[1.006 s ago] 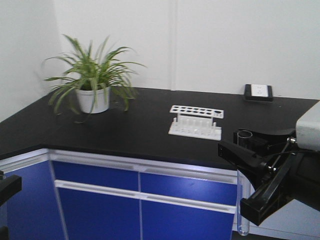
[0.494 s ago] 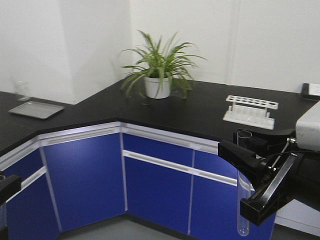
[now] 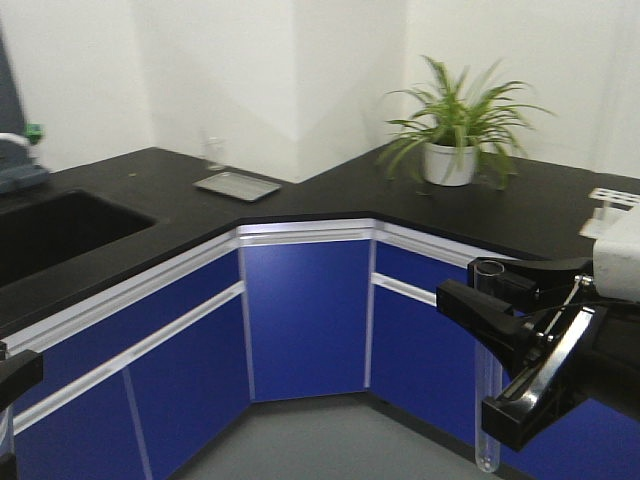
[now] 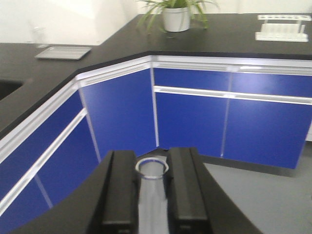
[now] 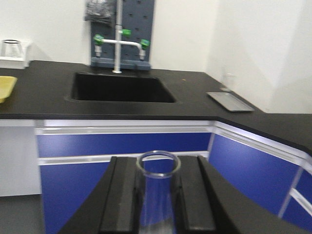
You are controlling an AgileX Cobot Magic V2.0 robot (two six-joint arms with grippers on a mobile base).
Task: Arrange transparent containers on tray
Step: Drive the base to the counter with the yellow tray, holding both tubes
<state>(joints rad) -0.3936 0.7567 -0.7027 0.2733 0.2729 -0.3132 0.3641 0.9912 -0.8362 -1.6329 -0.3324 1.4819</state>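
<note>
My left fingers [image 4: 119, 190] clamp a test tube [image 4: 152, 195] upright; my right fingers [image 5: 122, 195] clamp a second test tube [image 5: 157, 195].

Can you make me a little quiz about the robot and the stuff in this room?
1. True or false: the plant grows in a white pot.
2. Together, the left pincer and right pincer hold how many test tubes? A) none B) one C) two
3. Fill in: left of the sink, the tray on the counter is coloured ____.
Key: 1 true; 2 C; 3 yellow.
</note>
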